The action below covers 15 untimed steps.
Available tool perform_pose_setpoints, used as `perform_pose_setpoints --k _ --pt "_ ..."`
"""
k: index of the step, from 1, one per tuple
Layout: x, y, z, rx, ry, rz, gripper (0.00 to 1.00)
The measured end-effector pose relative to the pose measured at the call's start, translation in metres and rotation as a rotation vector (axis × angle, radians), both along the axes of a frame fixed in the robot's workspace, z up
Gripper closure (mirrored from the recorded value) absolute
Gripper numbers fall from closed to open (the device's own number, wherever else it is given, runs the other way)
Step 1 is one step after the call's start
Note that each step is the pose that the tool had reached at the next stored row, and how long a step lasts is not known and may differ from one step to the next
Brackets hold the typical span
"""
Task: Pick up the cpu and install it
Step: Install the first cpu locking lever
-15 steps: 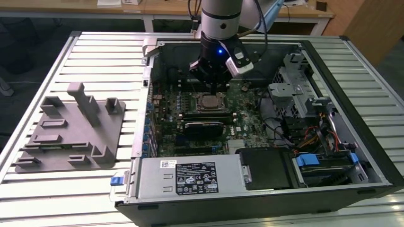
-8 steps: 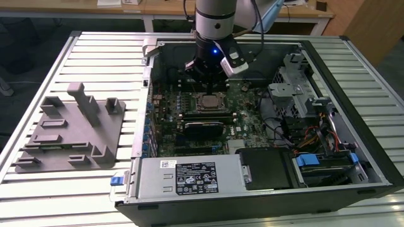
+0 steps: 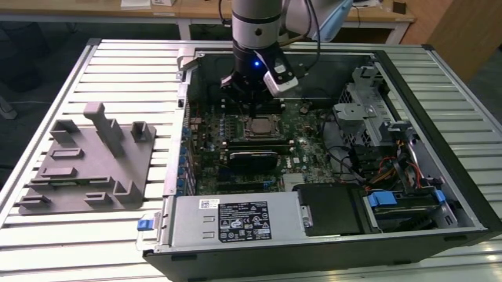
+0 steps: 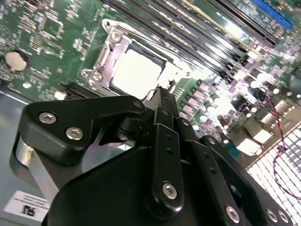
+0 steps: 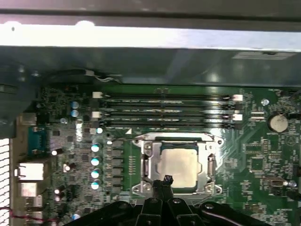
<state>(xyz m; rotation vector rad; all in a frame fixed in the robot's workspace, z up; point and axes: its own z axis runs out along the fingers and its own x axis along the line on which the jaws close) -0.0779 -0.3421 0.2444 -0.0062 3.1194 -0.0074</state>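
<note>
The cpu (image 3: 261,126) lies flat in the metal socket frame (image 5: 146,151) on the green motherboard (image 3: 307,154), inside the open computer case. Its silvery top plate shows in both wrist views (image 4: 136,73) (image 5: 178,162). My gripper (image 3: 253,107) hangs just above the socket, at the edge of the chip. In both wrist views its black fingertips (image 4: 162,92) (image 5: 164,181) are pressed together over the cpu's rim, and the gripper (image 5: 164,181) is shut with nothing between them. I cannot tell whether the tips touch the chip.
Long black memory slots (image 5: 164,110) run beside the socket. A grey fixture tray (image 3: 86,170) lies on the slatted table at the exterior view's left. In the case, a power supply (image 3: 235,220) sits in front, and a drive cage (image 3: 362,111) with cables stands on the exterior view's right.
</note>
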Motion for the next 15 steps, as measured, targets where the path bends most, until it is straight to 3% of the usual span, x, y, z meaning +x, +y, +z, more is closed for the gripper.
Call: perform_pose_setpoints --k 15 --pt "-0.029 0.0 0.0 0.0 -0.0018 0.0 0.89"
